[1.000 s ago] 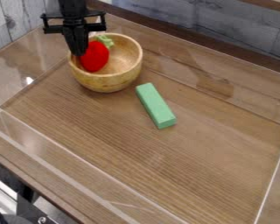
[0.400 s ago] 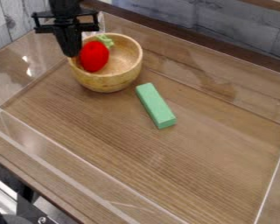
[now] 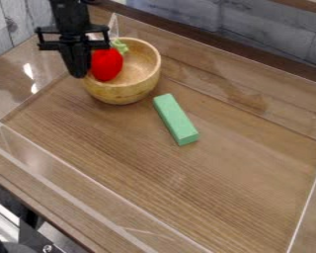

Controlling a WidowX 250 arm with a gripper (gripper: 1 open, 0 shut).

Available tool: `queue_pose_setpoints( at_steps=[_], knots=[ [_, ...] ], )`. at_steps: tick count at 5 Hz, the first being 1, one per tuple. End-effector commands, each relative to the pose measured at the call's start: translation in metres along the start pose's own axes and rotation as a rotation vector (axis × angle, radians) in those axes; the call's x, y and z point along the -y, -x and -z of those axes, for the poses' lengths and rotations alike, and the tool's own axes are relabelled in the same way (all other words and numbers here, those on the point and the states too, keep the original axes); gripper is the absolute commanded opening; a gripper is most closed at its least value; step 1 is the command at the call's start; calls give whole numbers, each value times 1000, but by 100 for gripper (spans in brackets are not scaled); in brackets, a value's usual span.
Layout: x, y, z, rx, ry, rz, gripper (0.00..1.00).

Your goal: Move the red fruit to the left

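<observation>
Red fruit (image 3: 108,64): small, rounded, glossy plastic.

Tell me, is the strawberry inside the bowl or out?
Inside. The red fruit sits at the wooden bowl's left rim, right beside the shut pincer.

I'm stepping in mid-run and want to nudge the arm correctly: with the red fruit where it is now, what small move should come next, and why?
Probably grasp it first, then carry it left in the picture, clear of the bowl rim, before lowering. The gripper looks shut beside the red fruit, which sits at the left edge of the wooden bowl, not yet over bare table. The green block lies to the right, out of the way.
</observation>
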State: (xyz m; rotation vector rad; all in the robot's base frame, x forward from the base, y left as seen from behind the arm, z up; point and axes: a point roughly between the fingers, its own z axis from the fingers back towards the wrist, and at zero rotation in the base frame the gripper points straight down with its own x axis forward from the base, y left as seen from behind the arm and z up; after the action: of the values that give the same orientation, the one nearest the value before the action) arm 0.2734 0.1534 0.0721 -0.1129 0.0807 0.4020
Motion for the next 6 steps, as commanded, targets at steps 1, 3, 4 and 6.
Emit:
queue_pose_setpoints(
  at_steps=[1, 3, 4, 6],
  knots=[
    [-5, 2, -15, 76, -23, 10, 0],
    [-10, 9, -1, 55, -32, 17, 0],
    [-12, 11, 4, 46, -34, 17, 0],
    [-18, 13, 12, 28, -37, 11, 0]
  ],
)
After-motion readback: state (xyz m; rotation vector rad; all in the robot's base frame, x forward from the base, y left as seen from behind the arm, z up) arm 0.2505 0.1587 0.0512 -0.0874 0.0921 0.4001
